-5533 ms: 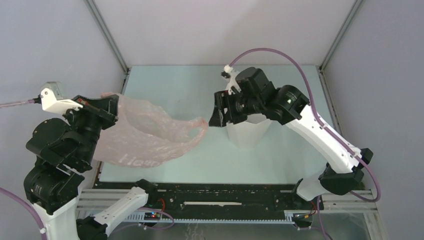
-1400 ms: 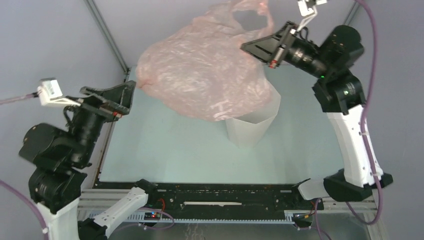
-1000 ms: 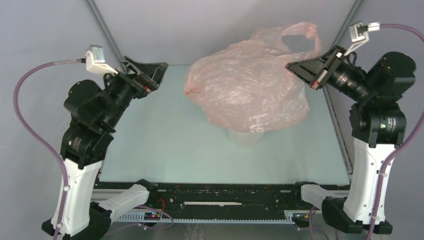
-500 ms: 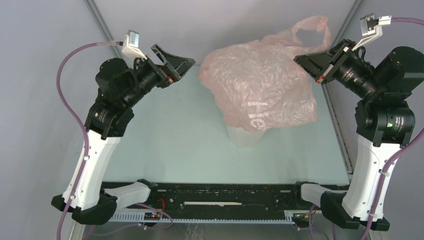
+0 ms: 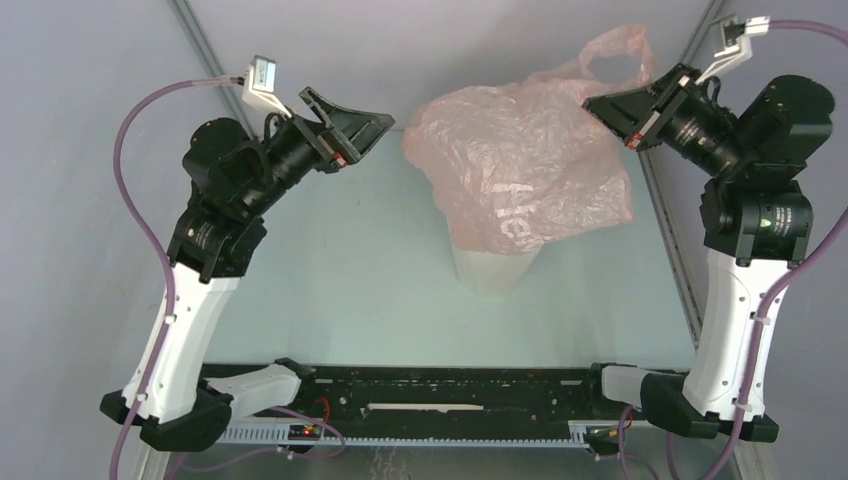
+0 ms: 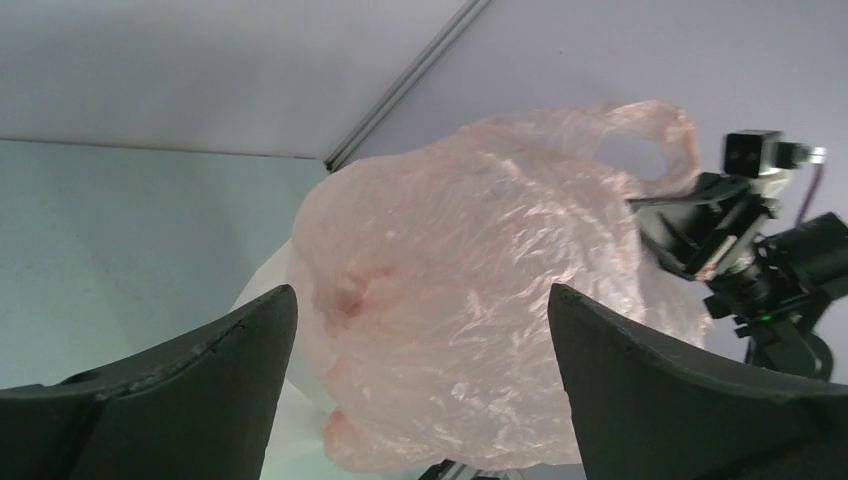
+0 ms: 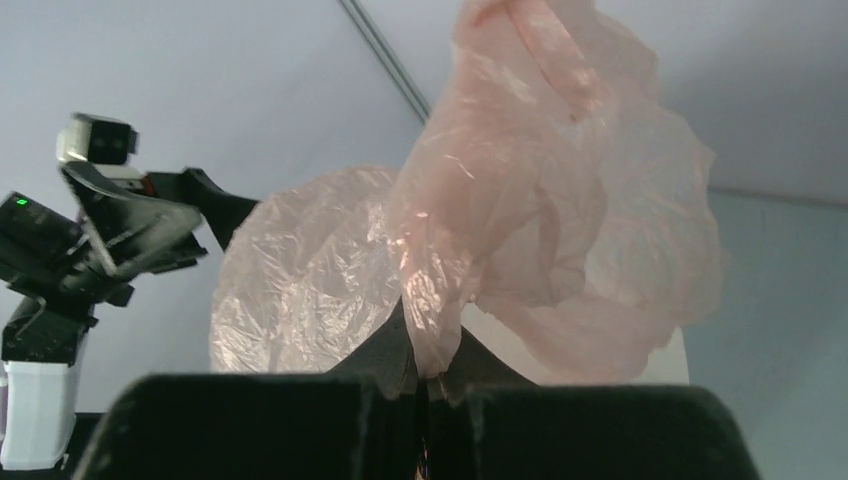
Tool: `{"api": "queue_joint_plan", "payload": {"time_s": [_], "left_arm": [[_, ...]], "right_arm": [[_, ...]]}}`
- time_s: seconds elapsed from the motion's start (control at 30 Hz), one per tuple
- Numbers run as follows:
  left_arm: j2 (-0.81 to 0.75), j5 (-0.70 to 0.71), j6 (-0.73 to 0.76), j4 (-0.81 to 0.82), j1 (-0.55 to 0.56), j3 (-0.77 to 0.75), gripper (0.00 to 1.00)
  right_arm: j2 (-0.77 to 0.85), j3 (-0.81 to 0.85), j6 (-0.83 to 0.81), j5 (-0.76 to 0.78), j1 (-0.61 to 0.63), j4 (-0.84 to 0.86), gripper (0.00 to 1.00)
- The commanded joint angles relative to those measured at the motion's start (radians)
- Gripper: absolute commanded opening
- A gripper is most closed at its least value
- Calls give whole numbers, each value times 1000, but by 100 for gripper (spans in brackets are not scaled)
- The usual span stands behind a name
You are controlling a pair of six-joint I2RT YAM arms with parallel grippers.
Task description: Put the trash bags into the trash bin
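Note:
The pale-pink trash bag hangs in the air over the white trash bin, and its lower folds cover the bin's rim. My right gripper is shut on the bag's upper edge just below a handle loop; in the right wrist view the film is pinched between the fingers of this gripper. My left gripper is open, level with the bag's left side and apart from it. In the left wrist view the bag fills the space beyond the open gripper, with the bin behind it.
Grey enclosure walls and metal corner posts close in the back and sides. A black rail runs along the table's near edge between the arm bases. The pale green tabletop lies bare to the left of the bin.
My left arm has risen and swung right toward the bag, gripper now open. The right gripper has shut on the bag; the bag has been lifted over the bin.

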State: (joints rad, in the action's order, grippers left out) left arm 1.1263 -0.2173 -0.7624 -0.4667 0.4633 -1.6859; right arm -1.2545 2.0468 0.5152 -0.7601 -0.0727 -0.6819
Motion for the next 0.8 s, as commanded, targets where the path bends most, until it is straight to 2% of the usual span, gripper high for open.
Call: {"api": "queue_joint_plan", "payload": {"time_s": [0.0,0.13,0.33,0.5,0.63,0.77], "left_arm": [[32,-64,-13,69,35,-52,100],[76,-93,-6,70,90,-59,100],[208,-143,-1,62,182,-138,99],[332,-155,24,23,223,-168,95],[416,-138,50,-39,223,-252,93],[453,-116,85,-98,222,-299,91]], "right_arm": [[57,-160,-34,5,17,-7,0],[104,-239,-53,58,21,-24,0],[80,-93,-77,155,15,-126,0],[84,-117,59,43,16,41,0],[52,-134,177,-60,21,197,0],[9,-104,177,-102,44,252,0]]}}
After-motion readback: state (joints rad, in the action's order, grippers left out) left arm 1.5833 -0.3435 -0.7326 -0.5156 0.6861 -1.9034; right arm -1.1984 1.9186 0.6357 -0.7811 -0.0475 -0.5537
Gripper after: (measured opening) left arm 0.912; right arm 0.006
